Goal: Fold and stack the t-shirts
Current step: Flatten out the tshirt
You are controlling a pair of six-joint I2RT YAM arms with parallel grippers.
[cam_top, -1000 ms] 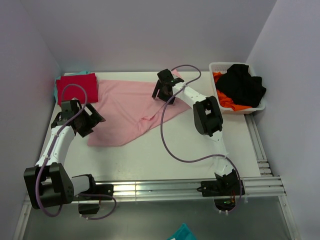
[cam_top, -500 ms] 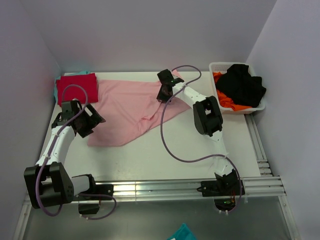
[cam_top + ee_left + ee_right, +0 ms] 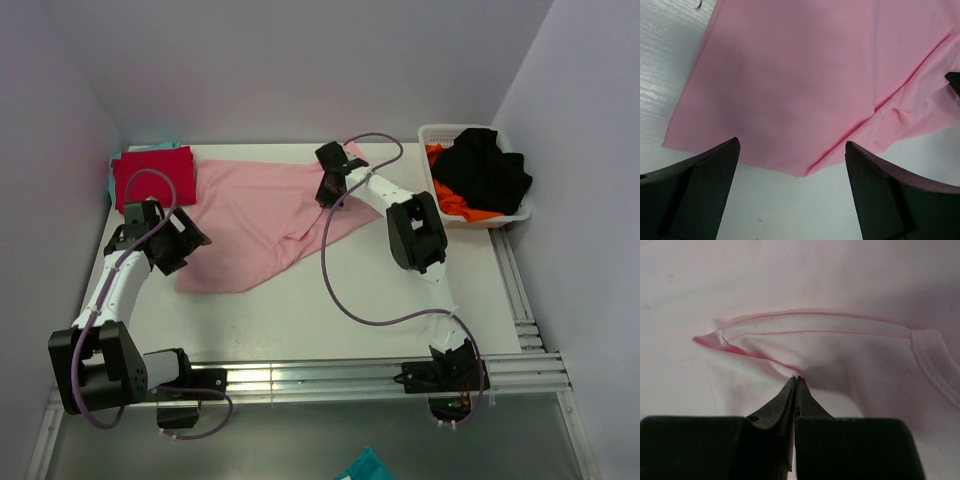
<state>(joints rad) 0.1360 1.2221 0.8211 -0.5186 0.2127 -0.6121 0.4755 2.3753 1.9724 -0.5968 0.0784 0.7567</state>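
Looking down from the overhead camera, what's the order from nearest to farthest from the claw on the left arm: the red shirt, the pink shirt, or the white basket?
From the left gripper:
1. pink t-shirt: the gripper hangs over its left edge, mid-table.
2. red t-shirt: in the far left corner, just beyond the gripper.
3. white basket: across the table at the far right.

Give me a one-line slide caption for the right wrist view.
Close-up: right hand shut, its tips pinching a raised fold of the pink t-shirt.
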